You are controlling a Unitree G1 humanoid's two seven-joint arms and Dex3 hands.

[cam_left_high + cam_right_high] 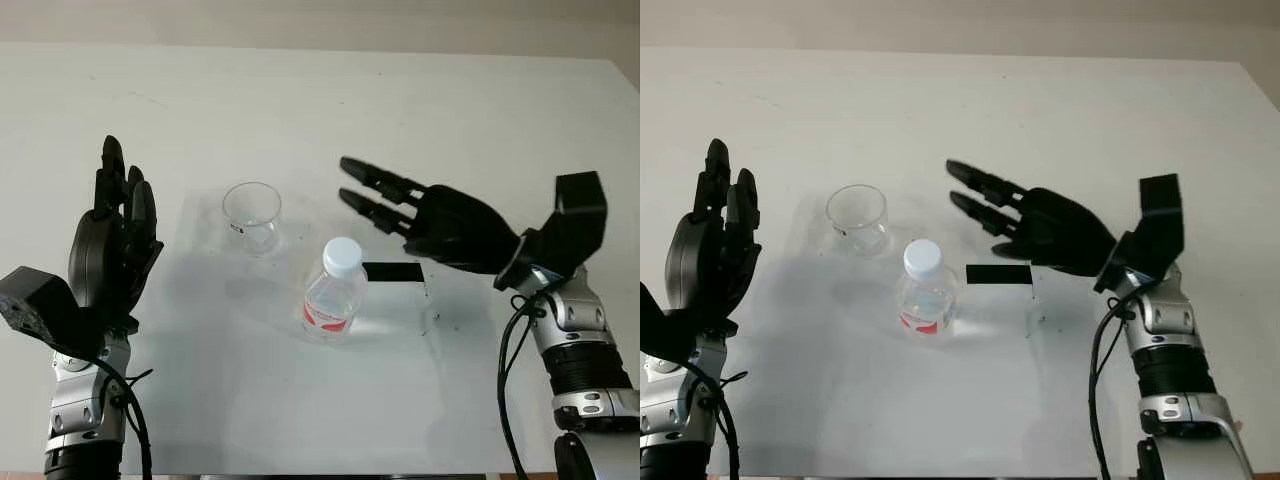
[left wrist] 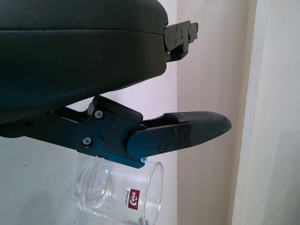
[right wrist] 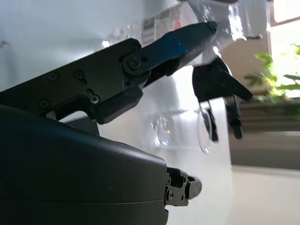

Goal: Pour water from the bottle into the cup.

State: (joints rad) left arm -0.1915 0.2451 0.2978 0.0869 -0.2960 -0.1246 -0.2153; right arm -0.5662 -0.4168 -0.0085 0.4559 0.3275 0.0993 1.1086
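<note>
We begin at the fingers [image 1: 375, 195] of our right hand [image 1: 440, 225]: they are extended and grip nothing, pointing across the table [image 1: 300, 90] toward the cup [image 1: 252, 215], with the tips above and just beyond the cap of the bottle [image 1: 333, 292]. The palm sits beside the bottle on our right, near it but apart from it, which we judge to be an approach posture for a side grasp on the bottle body. The bottle stands upright near the middle of the table, white cap in place, red label low on its body; it appears to hold water, though the clear plastic makes the level hard to confirm. The cap would have to come off before any pour. The cup, a clear glass tumbler, stands upright just beyond and to the left of the bottle, close but not touching, so that a short tilt of the bottle toward it should reach the rim. Our left hand [image 1: 112, 245] is raised at the left of the table, open and holding nothing, palm turned toward the cup and well clear of it; we judge it positioned to steady the cup if required. A black strip [image 1: 392, 271] lies flat on the table under our right hand.
</note>
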